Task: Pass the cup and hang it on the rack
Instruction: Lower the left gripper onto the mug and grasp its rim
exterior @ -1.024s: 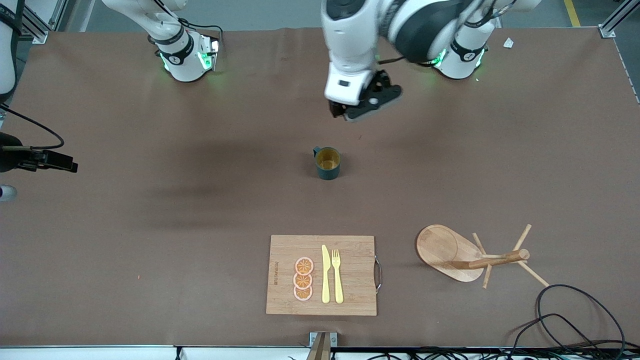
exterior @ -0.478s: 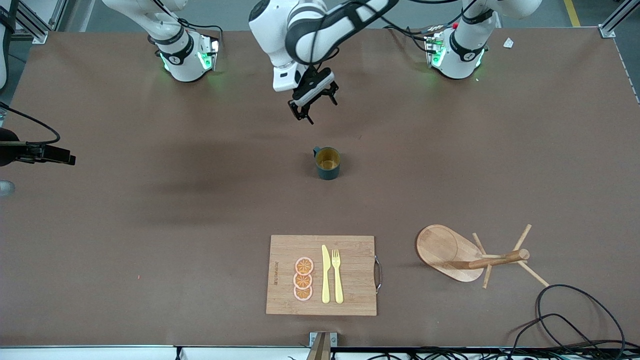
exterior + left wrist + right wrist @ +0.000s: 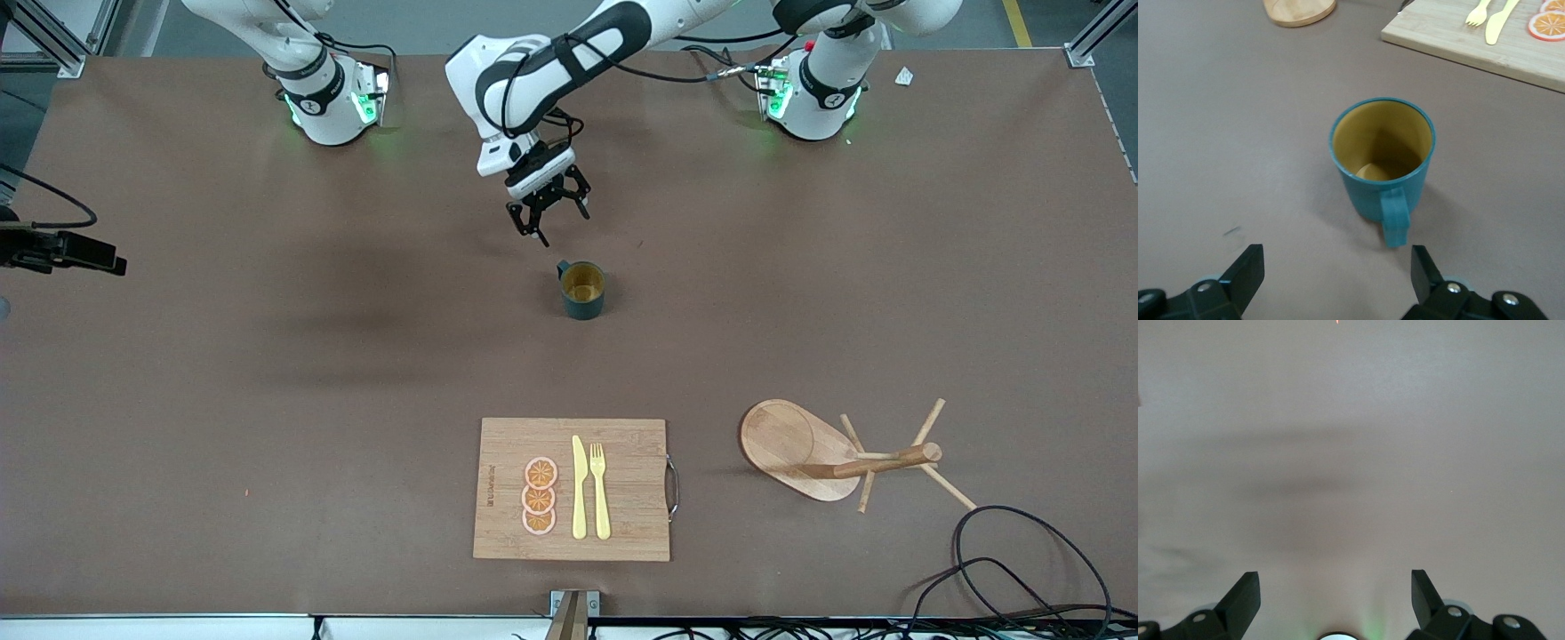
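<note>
My left tool [image 3: 549, 218] hangs over the bench [image 3: 267, 373] toward the bases' edge, spread wide and empty. The cup [image 3: 583, 290] stands upright mid-bench, handle toward that tool. The rack [image 3: 836, 455] stands upright near the front edge, toward my left arm's end. My right tool [image 3: 1336, 600], also wide open and empty, waits over bare bench.

Brown table [image 3: 267, 400], grey floor [image 3: 498, 22] past its edge, aluminium frame posts [image 3: 53, 40] at corners
</note>
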### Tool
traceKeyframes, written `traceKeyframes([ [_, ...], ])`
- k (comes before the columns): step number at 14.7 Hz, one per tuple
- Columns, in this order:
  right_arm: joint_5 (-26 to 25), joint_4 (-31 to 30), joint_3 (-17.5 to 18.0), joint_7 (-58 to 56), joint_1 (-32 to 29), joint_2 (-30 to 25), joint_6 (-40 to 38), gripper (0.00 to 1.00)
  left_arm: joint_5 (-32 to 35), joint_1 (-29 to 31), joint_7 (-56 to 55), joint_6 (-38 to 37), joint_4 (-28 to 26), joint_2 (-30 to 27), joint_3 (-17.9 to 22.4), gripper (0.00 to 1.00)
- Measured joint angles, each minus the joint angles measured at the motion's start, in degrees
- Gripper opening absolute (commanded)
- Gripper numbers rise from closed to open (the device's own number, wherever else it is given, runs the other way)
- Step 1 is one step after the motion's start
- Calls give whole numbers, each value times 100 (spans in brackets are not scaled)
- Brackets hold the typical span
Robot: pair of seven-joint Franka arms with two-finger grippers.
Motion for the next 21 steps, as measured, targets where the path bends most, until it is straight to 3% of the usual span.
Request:
traceKeyframes([
  [6,1,-274,49,231,101,-376,62,100,263,9,6,6,307,267,140,86],
  [13,0,-470,43,239,100,-1271,-110,100,275,11,20,152,657,541,226,79],
  [21,0,-727,73,239,107,-1293,-56,100,281,-59,16,222,727,697,363,55],
])
